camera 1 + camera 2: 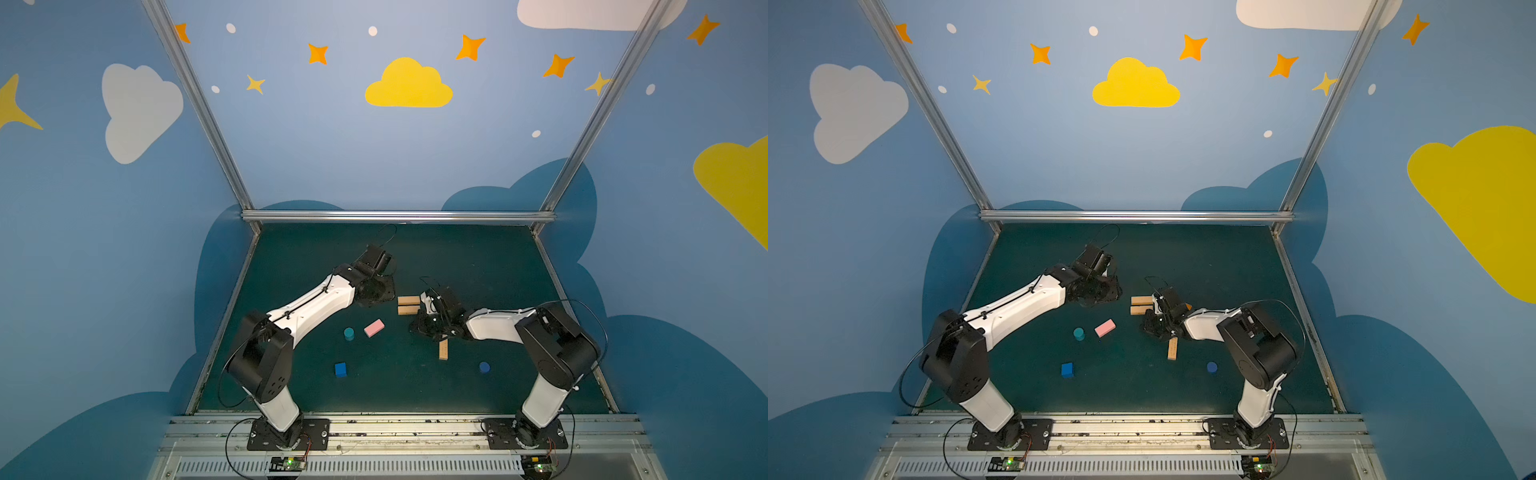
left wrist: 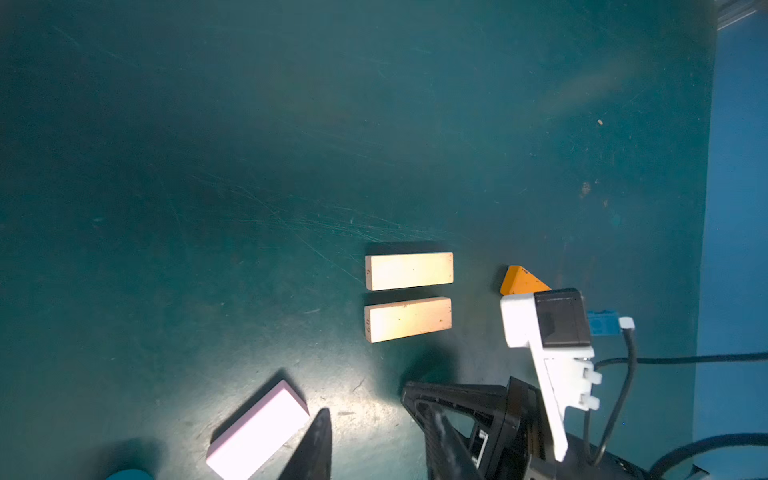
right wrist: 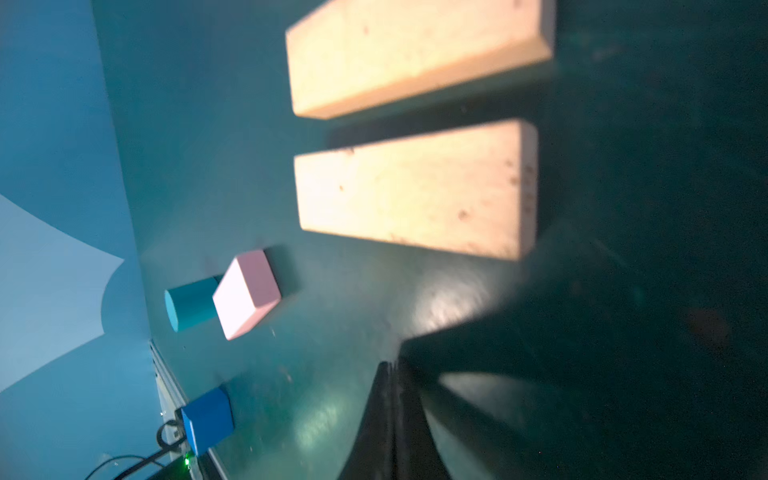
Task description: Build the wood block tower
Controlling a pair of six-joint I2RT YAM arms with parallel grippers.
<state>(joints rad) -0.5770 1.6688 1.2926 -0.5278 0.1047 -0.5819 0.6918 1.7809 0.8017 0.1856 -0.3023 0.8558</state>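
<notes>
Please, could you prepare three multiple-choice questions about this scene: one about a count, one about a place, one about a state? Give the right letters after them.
1. How many tan bars show in a top view?
A) one B) two C) three

2. Where does the pink bar lie?
A) on top of the tan bars B) on the table, next to the teal cylinder C) standing on the teal cylinder

3. How do the jaws of the right tool stand?
A) shut, with nothing between B) wide open C) shut on the pink bar

Answers:
1 C: a parallel pair, plus a third bar near the right tool.
2 B: both top views show it flat on the table by the cylinder.
3 A: the right wrist view shows the fingers pressed together.
</notes>
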